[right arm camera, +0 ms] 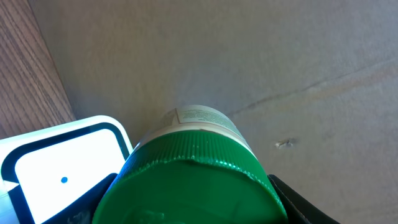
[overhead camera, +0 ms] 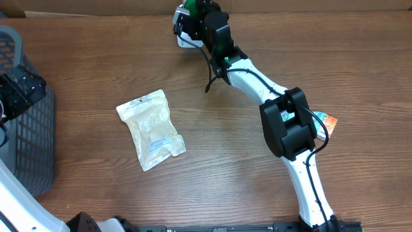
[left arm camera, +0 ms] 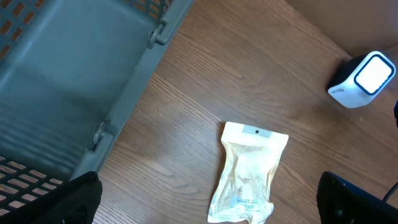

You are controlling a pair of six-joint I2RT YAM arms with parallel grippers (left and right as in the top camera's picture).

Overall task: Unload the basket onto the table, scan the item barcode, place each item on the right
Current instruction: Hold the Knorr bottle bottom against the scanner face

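Right wrist view: the right gripper (right arm camera: 193, 202) is closed about halfway on a bottle (right arm camera: 199, 134), its dark fingers (right arm camera: 292, 202) pressing on either side of the wide green ribbed cap, which fills the space between them. The bottle's pale body with a printed label points away from the gripper toward a cardboard wall. Just to the left of the gripper and slightly below the cap sits the scanner (right arm camera: 56, 168), a white box with a black-framed lit window and a small blue dot; whether the cap touches it cannot be told. In the overhead view the right gripper (overhead camera: 193, 18) is at the far edge of the table with the bottle (overhead camera: 188, 8) in its grasp, right above the scanner (overhead camera: 187, 40). The left gripper (overhead camera: 16, 90) is over a grey basket (overhead camera: 29, 142), well apart from the right one. In the left wrist view the left gripper (left arm camera: 211, 202) has its fingers (left arm camera: 357, 199) spread wide and holds nothing; ahead of it lies a clear pouch (left arm camera: 249, 171) flat on the wood, the basket (left arm camera: 74, 74) is to its left, and the scanner (left arm camera: 364, 78) is far ahead to its right. The pouch (overhead camera: 151, 129) lies between the two grippers, touching neither.
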